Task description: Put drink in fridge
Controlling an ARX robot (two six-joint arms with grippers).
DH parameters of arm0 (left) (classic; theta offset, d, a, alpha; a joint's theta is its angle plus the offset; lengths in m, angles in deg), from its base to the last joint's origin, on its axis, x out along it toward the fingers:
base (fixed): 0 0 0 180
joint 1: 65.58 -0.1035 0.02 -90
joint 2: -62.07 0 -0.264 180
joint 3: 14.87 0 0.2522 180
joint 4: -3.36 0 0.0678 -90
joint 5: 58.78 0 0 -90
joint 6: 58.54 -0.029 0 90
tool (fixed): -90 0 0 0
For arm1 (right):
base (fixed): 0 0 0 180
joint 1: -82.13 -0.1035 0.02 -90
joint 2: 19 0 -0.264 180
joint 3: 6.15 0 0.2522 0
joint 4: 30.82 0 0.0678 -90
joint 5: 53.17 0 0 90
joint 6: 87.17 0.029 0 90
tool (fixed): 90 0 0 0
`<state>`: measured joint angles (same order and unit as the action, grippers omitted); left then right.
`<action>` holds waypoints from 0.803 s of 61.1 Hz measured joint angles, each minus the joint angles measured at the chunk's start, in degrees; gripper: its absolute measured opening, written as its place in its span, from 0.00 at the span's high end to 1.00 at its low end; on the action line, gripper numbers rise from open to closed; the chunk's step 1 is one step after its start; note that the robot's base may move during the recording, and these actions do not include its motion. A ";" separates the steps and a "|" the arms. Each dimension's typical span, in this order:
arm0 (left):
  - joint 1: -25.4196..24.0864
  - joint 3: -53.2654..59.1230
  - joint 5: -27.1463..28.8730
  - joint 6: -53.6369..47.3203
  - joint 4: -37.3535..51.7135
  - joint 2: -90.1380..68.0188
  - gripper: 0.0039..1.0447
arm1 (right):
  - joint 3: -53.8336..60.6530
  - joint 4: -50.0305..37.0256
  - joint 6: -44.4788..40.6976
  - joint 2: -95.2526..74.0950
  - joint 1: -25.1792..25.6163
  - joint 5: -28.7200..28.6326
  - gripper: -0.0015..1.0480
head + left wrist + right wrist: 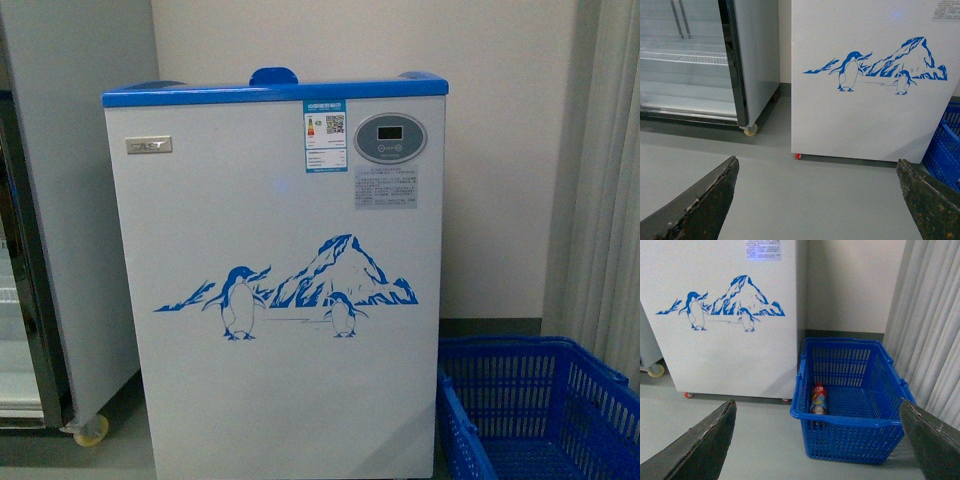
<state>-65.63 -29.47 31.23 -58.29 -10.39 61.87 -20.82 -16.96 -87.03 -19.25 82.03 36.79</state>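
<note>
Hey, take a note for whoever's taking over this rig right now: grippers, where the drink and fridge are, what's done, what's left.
Left gripper: open, empty, facing the fridge front.
Right gripper: open, empty, aimed at the blue basket.
Drink: inside the basket, on the floor right of the fridge.
Done: nothing yet; drink not grasped. Whether the fridge is open: cannot tell.
Left: grasp drink, open fridge if shut, place drink inside.

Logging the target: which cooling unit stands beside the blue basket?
The white chest freezer with blue rim and penguin graphic; the blue plastic basket sits beside it, the grey glass-door cabinet on its other side.
</note>
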 joint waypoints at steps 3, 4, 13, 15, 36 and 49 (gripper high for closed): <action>0.00 0.00 -0.02 0.00 0.00 0.00 0.08 | 0.00 0.00 0.00 0.00 0.00 0.00 0.07; 0.00 0.00 -0.02 0.00 0.00 0.00 0.08 | 0.00 0.00 0.00 0.00 0.00 0.00 0.07; 0.00 0.00 -0.02 0.00 0.00 0.00 0.08 | 0.00 0.00 0.00 0.00 0.00 0.00 0.07; 0.00 0.00 0.00 0.00 0.00 0.00 0.08 | 0.00 0.00 0.00 0.00 0.00 0.00 0.07; 0.00 0.00 -0.02 0.00 0.00 0.00 0.08 | 0.00 0.00 0.00 0.00 0.00 0.00 0.07; 0.00 0.00 -0.02 0.00 0.00 0.00 0.08 | 0.00 0.00 0.00 0.00 0.00 0.00 0.07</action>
<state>-65.63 -29.47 31.21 -58.29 -10.39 61.87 -20.82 -16.96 -87.03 -19.25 82.03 36.79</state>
